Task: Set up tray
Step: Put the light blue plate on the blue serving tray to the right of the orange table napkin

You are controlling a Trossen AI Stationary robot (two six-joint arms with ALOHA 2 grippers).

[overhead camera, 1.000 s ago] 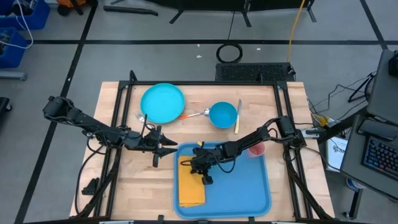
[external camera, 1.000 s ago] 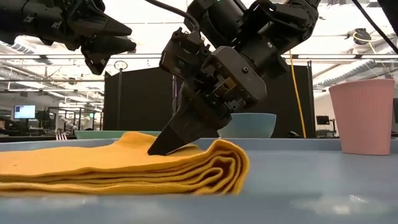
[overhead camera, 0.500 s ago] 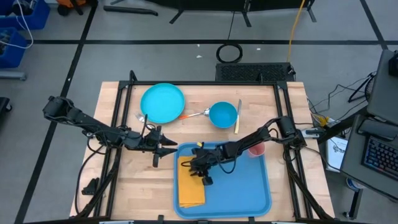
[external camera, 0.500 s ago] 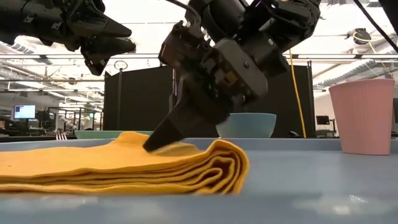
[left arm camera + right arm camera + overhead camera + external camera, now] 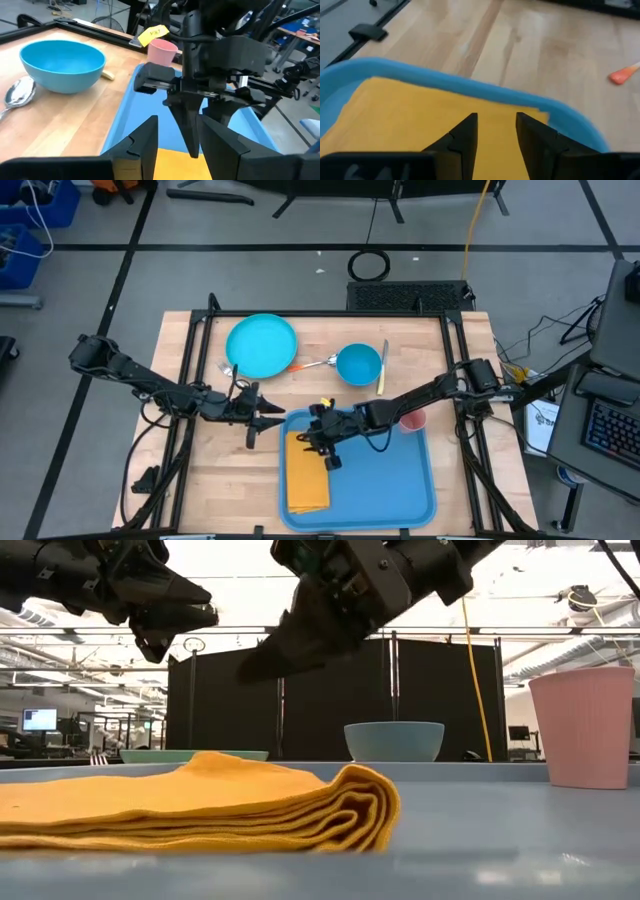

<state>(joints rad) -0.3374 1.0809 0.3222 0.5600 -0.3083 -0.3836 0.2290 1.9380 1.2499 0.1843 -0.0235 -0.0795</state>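
My right gripper (image 5: 326, 442) has let go, jaws parted, and lifted off the folded yellow cloth napkin (image 5: 307, 472), now lying on the flat blue plastic tray's (image 5: 390, 480) left side.

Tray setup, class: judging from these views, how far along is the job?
Done: the folded yellow cloth and pink cup are on the tray. In hand: nothing; the right hand hangs open above the cloth, and the left hand waits beside the tray. Left: plate, bowl and cutlery sit on the table.
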